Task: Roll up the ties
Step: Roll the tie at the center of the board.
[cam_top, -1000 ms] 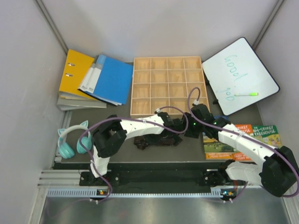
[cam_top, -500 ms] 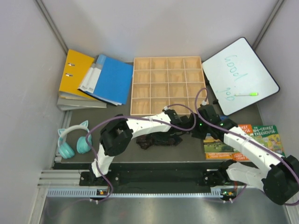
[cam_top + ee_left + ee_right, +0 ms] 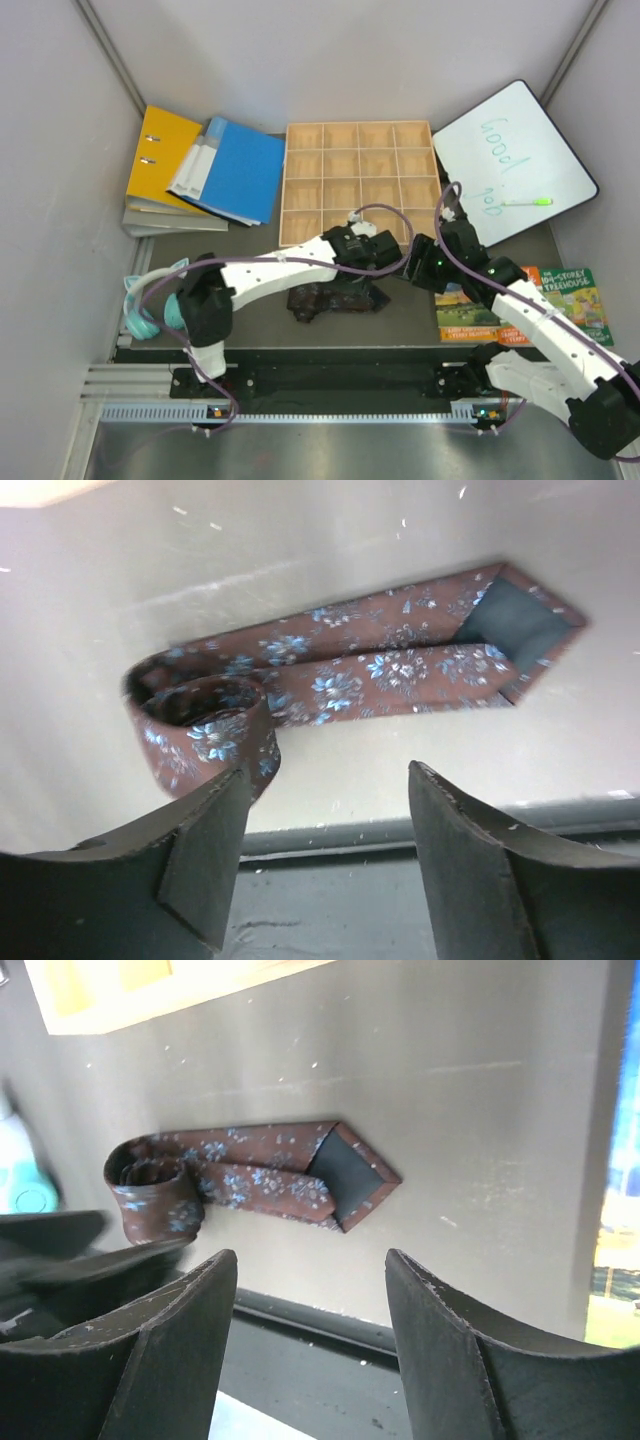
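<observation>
The tie [image 3: 330, 685] lies on the dark table mat, in front of the arms and just on the near side of the wooden compartment tray [image 3: 358, 184]. It is brown with small blue flowers. One end is coiled into a loose little roll; the rest runs out flat to the pointed tip, folded over so that its dark lining faces up. So the roll is begun, not finished. By my reading, most of the length is not yet wound in, and the coil looks slack enough to need tightening.

The left gripper [image 3: 328, 810] hangs above the tie with fingers spread wide, one fingertip close by the coil, holding nothing. The right gripper [image 3: 310, 1270] is spread just as wide and also empty, looking across at the same tie [image 3: 240, 1180]. From overhead, the tie [image 3: 335, 297] is a dark lump half hidden by the left arm. I see only this one, though another may be covered.

Now the writing. The whiteboard [image 3: 513, 160] says "Good job" in green, with a green marker [image 3: 527, 201] lying on it. The books [image 3: 520, 300] on the right show "STOREY TREEHOUSE"; the number before it is too small to trust.
</observation>
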Motion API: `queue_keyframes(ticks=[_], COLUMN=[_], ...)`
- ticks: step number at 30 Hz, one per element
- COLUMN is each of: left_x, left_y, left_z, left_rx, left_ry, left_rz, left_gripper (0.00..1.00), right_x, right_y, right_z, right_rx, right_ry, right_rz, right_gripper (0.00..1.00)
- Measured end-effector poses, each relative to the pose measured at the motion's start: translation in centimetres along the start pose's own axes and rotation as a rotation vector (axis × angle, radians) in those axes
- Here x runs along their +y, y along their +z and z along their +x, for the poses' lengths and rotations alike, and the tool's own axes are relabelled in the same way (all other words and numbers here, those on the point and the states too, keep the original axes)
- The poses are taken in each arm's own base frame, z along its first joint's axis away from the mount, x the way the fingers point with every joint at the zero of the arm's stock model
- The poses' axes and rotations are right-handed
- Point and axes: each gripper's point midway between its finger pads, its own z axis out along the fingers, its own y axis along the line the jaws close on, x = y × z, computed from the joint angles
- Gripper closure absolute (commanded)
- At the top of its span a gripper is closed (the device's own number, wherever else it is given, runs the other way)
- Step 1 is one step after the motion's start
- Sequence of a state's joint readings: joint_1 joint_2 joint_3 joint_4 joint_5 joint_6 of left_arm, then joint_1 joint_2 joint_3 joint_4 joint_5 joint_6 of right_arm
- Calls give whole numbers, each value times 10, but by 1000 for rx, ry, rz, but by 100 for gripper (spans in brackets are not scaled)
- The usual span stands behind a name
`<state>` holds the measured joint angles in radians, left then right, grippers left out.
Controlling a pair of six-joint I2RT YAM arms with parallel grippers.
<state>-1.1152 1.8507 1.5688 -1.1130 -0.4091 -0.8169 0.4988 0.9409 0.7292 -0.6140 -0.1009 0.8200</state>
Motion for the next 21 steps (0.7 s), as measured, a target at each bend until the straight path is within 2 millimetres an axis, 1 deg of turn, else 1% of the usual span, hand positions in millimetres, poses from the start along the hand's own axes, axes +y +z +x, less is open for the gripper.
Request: queue_keyframes(ticks=[3,5,7,9,10,12,13,15,17,18,20,21], left_x=[18,41,72,102,120,151,163,174,171,169,163,161], left_y=[-29,-44,-50,-47,-43,-31,-26,-20,-18,-18,-17,-17], left_z=[-12,-13,-8,1,7,22,31,44,54,57,64,69], left_rx=[-68,-104,-121,-124,-118,-104,-90,-67,-49,-47,-40,-37], left_ry=[-58,-108,-167,-227,-263,-329,-356,-383,-388,-393,-407,-416], left_rz=[54,76,74,61,50,23,9,4,37,54,98,123], left_gripper=[35,35,37,37,38,43,48,61,74,86,99,100], right_x=[5,8,10,18,25,46,58,81,104,112,126,132], right_y=[1,5,9,13,15,20,23,32,44,50,64,70], right_z=[3,6,12,18,24,41,49,61,65,65,58,53], right_rx=[24,47,74,95,110,157,180,214,230,233,225,218], right_ry=[1,0,-7,-21,-40,-94,-120,-165,-197,-207,-229,-243], right_rz=[-23,-34,-32,-36,-40,-63,-76,-90,-98,-99,-78,-68], right_gripper=[39,40,40,40,40,41,41,41,41,41,41,41])
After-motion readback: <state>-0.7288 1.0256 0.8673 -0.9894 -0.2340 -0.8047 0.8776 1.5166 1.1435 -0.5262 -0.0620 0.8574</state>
